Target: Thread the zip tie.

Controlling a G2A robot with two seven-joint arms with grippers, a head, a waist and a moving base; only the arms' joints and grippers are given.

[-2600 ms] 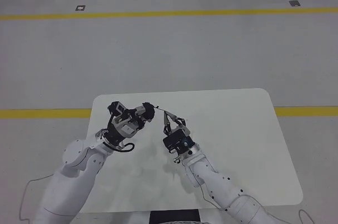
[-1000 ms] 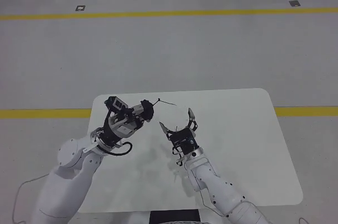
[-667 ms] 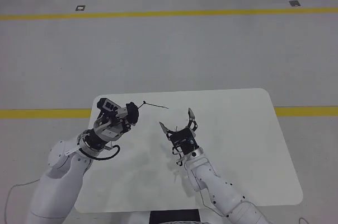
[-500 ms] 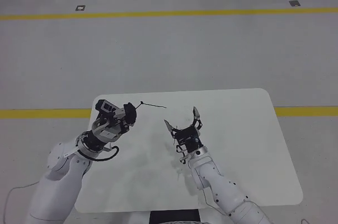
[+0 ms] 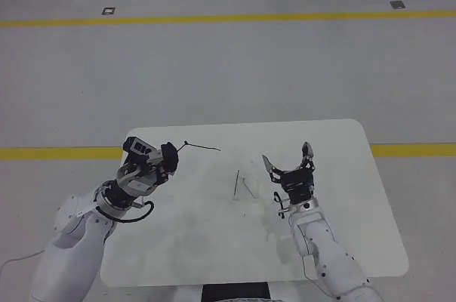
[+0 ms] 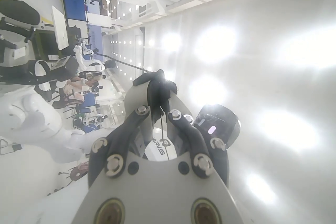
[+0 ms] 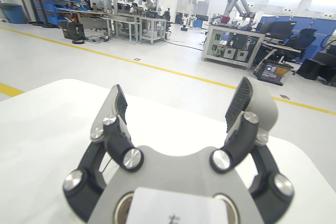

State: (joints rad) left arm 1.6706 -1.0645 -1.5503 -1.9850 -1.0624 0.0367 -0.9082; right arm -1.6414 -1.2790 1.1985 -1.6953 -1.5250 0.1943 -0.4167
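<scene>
— While the left end effector (image 5: 167,155) stays out at the left of the top frame, what has it got?
— It's pinching the zip tie (image 5: 201,146) by its looped part. The strap sticks out to the head, bends there, and the tail runs on toward the middle, over the counter (image 5: 341,226).
— And the right end effector (image 5: 286,153)?
— Fingers spread wide with nothing between them, right of centre, well apart from the strap's free end.
— So which step are we on?
— Threading looks done, I'd say: the tail passes through the head and sticks out beyond it. The right one has already pulled the tail through and let go, so next it just stays clear.
</scene>
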